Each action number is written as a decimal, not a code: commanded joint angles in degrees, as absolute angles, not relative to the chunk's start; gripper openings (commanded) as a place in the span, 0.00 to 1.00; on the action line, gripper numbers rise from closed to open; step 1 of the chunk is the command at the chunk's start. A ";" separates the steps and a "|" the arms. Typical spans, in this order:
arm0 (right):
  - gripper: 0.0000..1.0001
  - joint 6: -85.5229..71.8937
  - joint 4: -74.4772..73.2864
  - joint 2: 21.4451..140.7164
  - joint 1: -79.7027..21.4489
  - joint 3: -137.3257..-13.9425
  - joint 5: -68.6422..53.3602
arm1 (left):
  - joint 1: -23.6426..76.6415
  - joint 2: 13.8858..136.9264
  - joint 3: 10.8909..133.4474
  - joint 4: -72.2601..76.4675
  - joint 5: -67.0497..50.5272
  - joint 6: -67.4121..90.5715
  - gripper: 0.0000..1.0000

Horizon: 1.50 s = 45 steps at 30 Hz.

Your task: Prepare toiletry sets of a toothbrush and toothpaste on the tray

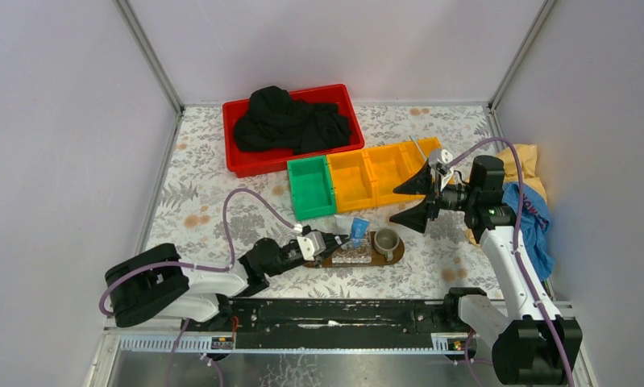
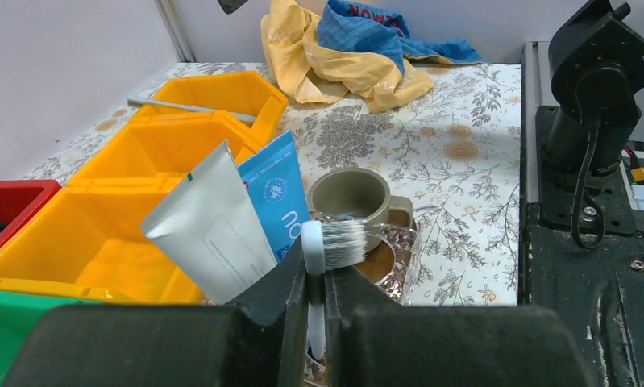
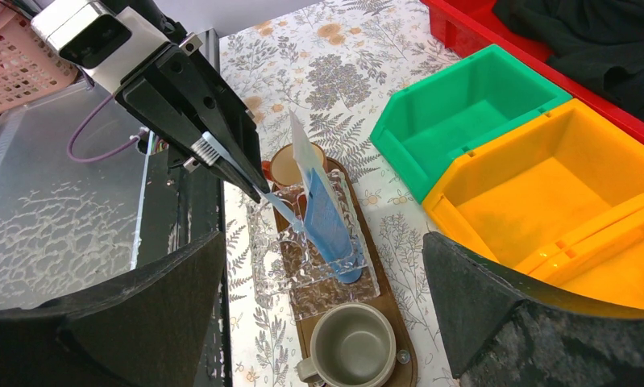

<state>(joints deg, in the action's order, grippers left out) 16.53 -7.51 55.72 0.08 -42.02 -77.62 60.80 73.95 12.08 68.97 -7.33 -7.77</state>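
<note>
Floral cloth (image 1: 213, 177) covers the work surface, and the tray (image 3: 392, 343) lies near its front edge. A clear box (image 3: 318, 282) stands on the tray, with a cup (image 3: 353, 348) at one end of the tray. The silver tube (image 2: 209, 222) and the blue tube (image 2: 274, 197) stand on end in that box, leaning together.

The left gripper (image 1: 333, 239) is pinched almost shut on a toothbrush (image 2: 334, 244). The handle end pokes down past the fingertips, into the box on the tray. I can't tell whether it touches the box.

My worry is the tubes. They only lean there, and the brush handle sits just beside the blue one, so a sideways nudge could tip them or shove the light box along the tray. The handle is thin, too. If its end snags the box rim, it could twist or slip in that narrow pinch. The second toothbrush (image 2: 185, 106) lies across a yellow bin (image 2: 250, 85), well beyond the tray, and looks awkward to pick up.

The left arm (image 1: 213, 282) reaches in low from the tray's left, with its wrist near level and its fingers pointing at the tray. The right arm (image 1: 504, 242) is raised. The right gripper (image 1: 417, 201) is spread wide and holds nothing, above and beyond the tray's right end, pointing nearly level across the table.
</note>
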 commanded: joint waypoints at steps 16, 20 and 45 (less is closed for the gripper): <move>0.99 17.48 -7.58 56.06 0.44 -43.77 -79.57 | 62.01 74.92 12.61 67.59 -6.24 -9.78 0.23; 1.00 17.57 -7.68 56.15 0.45 -43.86 -79.60 | 62.13 74.60 12.43 67.61 -6.07 -9.76 0.29; 0.99 17.76 -7.86 56.29 0.44 -43.93 -79.88 | 62.50 68.46 8.32 67.06 -4.44 -8.97 0.62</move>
